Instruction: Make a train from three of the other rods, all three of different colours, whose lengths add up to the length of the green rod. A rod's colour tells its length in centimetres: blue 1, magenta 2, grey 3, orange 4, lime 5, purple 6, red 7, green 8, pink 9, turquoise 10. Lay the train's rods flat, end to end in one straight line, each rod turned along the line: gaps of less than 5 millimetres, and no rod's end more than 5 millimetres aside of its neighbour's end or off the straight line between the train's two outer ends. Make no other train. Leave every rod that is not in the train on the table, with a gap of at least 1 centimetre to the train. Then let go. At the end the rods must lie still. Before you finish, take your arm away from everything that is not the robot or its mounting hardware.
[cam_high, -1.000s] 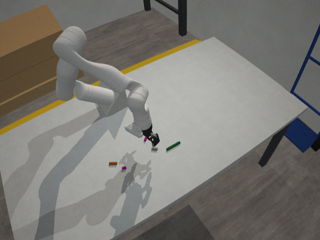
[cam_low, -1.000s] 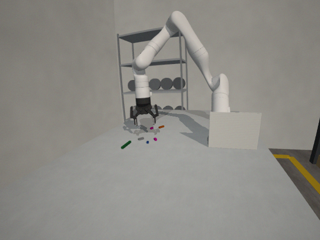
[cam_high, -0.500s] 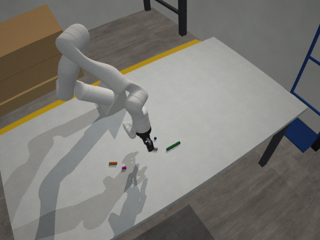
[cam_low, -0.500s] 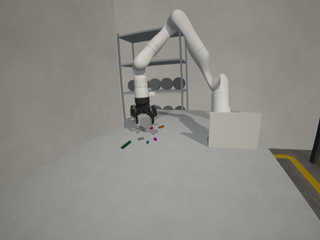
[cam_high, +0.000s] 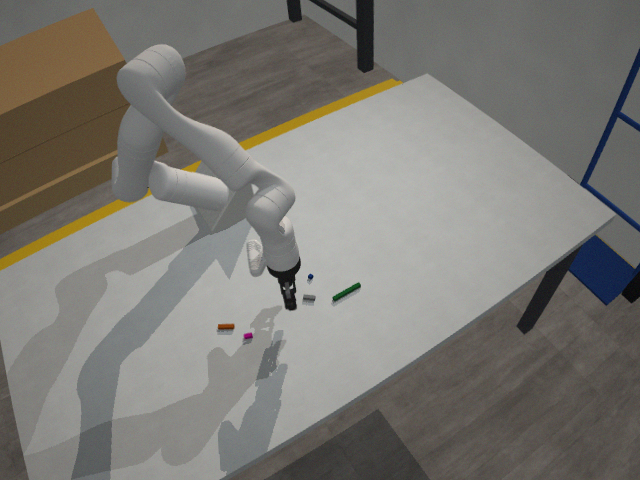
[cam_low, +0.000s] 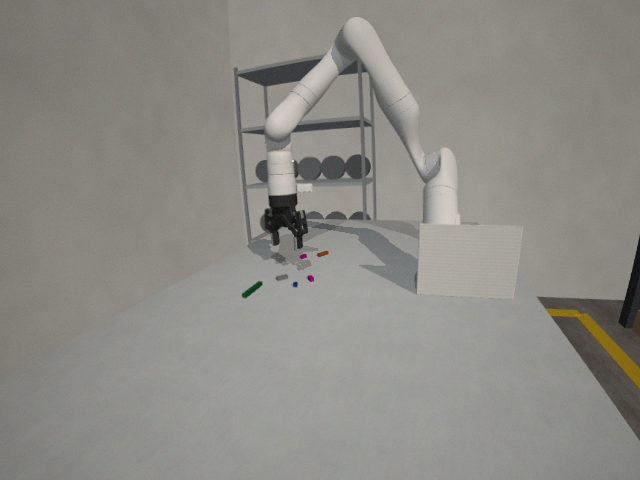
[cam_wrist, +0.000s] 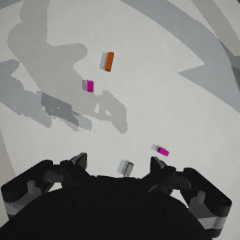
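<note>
The green rod (cam_high: 346, 291) lies flat on the white table, also seen in the exterior view (cam_low: 251, 289). Near it lie a grey rod (cam_high: 309, 298) and a small blue rod (cam_high: 310, 276). An orange rod (cam_high: 225, 326) and a magenta rod (cam_high: 248, 335) lie apart to the left. A second magenta rod (cam_low: 310, 277) lies near the blue rod (cam_low: 295, 284). My gripper (cam_high: 289, 300) is open and empty, pointing down above the table beside the grey rod. In the wrist view the grey rod (cam_wrist: 128, 167) shows between my fingers, with a magenta rod (cam_wrist: 162, 150) to its right.
A white block (cam_low: 467, 260) stands on the table at the arm's base. A metal shelf (cam_low: 310, 149) stands behind the table. The table's front edge (cam_high: 413, 356) runs well away from the rods in the top view.
</note>
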